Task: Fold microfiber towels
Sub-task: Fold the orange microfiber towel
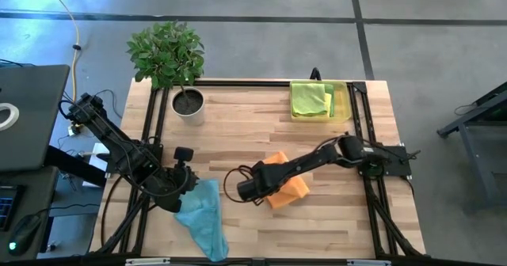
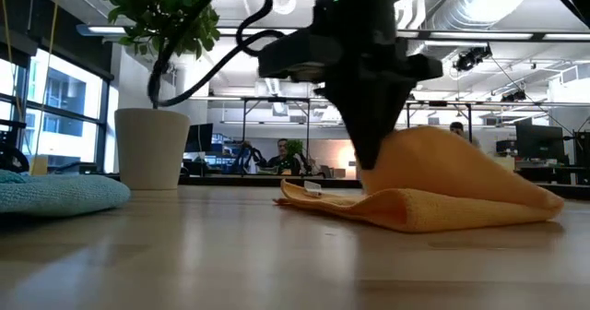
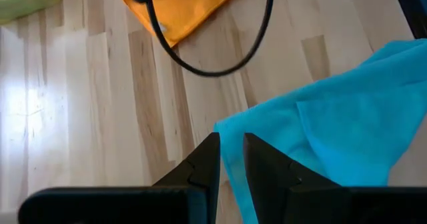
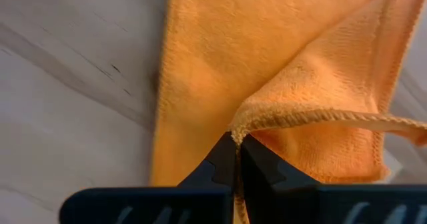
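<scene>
The orange towel (image 1: 287,188) lies partly doubled over at the table's middle, its lower layer flat on the wood. My right gripper (image 1: 247,190) is at its left side, shut on it. It also shows in the low view (image 2: 371,183). The light blue towel (image 1: 204,217) lies rumpled near the front left. My left gripper (image 1: 187,188) is well above its far left end, nearly shut and not on it. Folded lime green towels (image 1: 310,98) lie in the yellow tray (image 1: 347,114) at the far edge. The yellow towel is out of view. My left gripper holds nothing; its two fingers are slightly apart in the air above the light blue towel. The towel lies slack and rumpled on the table. My right gripper pinches the orange towel's hemmed edge at a folded-over corner (image 4: 243,125) between its two fingertips. The fingers come from above, pointing down. The held part is raised into a hump (image 2: 442,158) and the lower layer lies on the table.
A potted plant (image 1: 187,101) stands at the far left of the table. A black cable loop (image 1: 234,180) hangs beside my right gripper. Bare wood lies between the two towels and along the front right.
</scene>
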